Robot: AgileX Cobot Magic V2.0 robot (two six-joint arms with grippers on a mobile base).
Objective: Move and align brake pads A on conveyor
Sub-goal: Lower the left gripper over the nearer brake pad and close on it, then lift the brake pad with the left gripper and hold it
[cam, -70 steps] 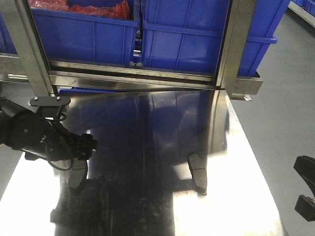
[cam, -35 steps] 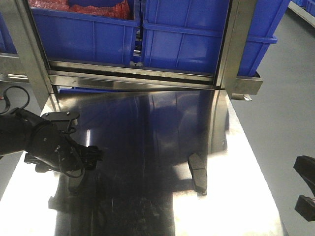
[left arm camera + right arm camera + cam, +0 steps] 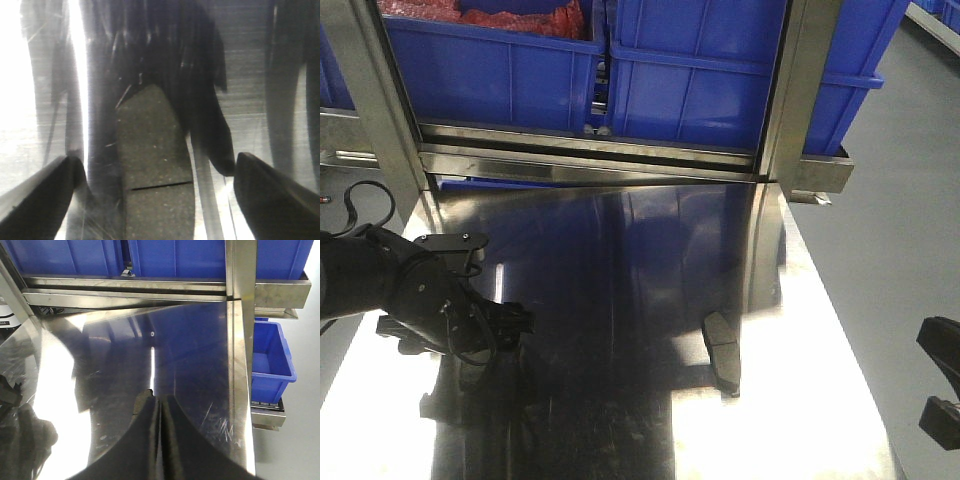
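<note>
Left gripper [image 3: 157, 170]: moved lower and rightward over the steel table [image 3: 620, 300]. Brake pad A [image 3: 155, 150] beneath it: plainly visible earlier from the front, now mostly hidden.

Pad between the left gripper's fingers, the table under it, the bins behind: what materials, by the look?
Brake pad: dark grey, matte and grainy with pale specks, likely pressed friction composite; a thin groove is cut across it.
Table: polished metal, probably stainless steel; mirror reflections and fine scratches.
Bins: glossy blue moulded plastic with ribbed walls.
</note>
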